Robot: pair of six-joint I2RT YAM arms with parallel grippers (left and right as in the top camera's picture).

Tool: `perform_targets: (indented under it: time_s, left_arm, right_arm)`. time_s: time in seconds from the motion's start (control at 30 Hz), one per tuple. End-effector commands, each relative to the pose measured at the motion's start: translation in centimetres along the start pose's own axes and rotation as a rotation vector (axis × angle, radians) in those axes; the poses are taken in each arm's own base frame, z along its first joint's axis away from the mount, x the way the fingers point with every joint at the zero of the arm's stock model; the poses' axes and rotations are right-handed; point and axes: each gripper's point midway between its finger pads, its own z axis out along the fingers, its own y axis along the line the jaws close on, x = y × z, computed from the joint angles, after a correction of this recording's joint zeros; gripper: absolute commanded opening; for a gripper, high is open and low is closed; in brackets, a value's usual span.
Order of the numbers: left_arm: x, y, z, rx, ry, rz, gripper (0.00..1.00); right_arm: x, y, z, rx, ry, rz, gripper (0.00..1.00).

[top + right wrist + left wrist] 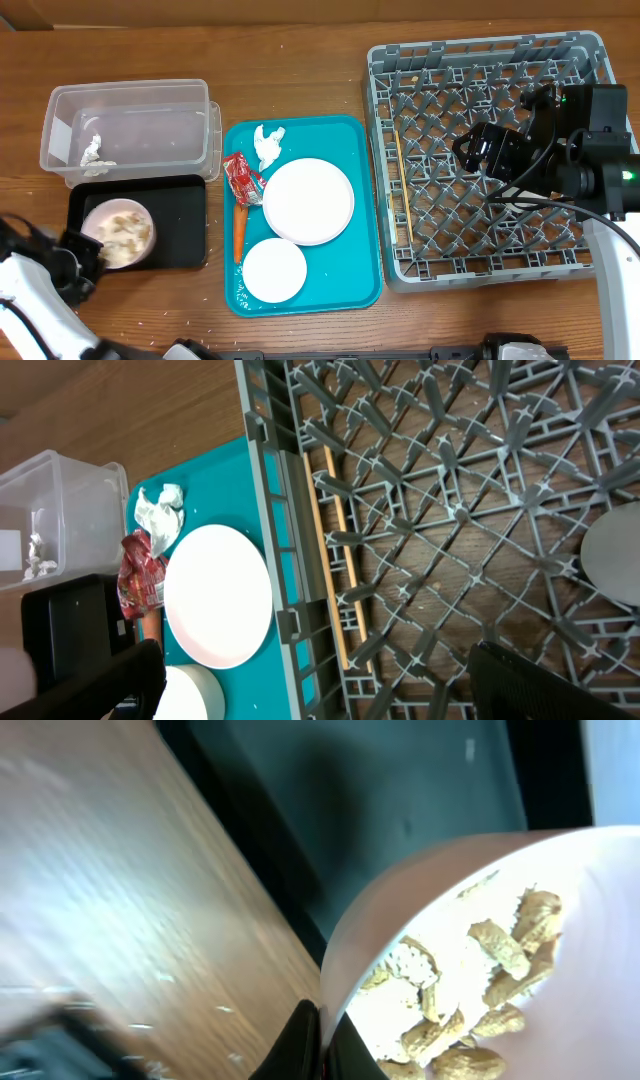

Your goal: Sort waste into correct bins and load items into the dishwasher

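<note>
- Left gripper [88, 256], at 8 o'clock in the overhead view, is clenched on the rim of a white bowl [90, 222]; its wrist view shows that rim pinched.
- Right gripper [478, 155] hangs released, jaws wide, above the grey dish rack [480, 42] at 3 o'clock.
- We see beige food scraps [500, 970] in the bowl, which is over the black tray [185, 240].
- The clear tub [60, 110] at 10 o'clock holds one crumpled tissue [93, 152].
- The teal tray [350, 270] at centre carries a second tissue [267, 146] at its 12 o'clock.
- Along its 9 o'clock side are a red wrapper [241, 178] and a carrot [239, 232], with a large plate [308, 200] and a small plate [274, 270] beside them.
- A thin wooden stick [403, 185] lies in the rack near its 9 o'clock wall.
- The teal tray's 3 o'clock edge lies just beside the rack, and bare worktop [300, 70] shows toward 12 o'clock.
</note>
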Motion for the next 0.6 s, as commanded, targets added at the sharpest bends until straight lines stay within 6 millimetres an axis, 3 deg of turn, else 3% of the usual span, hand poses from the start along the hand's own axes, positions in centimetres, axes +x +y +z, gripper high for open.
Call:
perform_targets:
  time_s: [0.0, 0.1, 0.27, 0.57]
  left_arm:
    - [-2.7, 1.2, -3.9, -0.24, -0.217, -0.016, 0.04]
    - [-3.2, 0.7, -5.9, -0.421, -0.343, 0.046, 0.04]
    - [-2.1, -1.9, -6.2, -0.576, -0.441, 0.186, 0.04]
    - [-1.6, -5.5, -4.1, -0.841, -0.543, 0.434, 0.04]
  right_arm:
    - [-0.1, 0.1, 0.1, 0.001, -0.006, -0.006, 1.0]
    - [-0.1, 0.1, 0.1, 0.001, -0.005, -0.006, 1.0]
    - [-0.1, 0.1, 0.1, 0.0, -0.006, -0.006, 1.0]
    - [0.1, 0.0, 0.1, 0.003, 0.003, -0.003, 1.0]
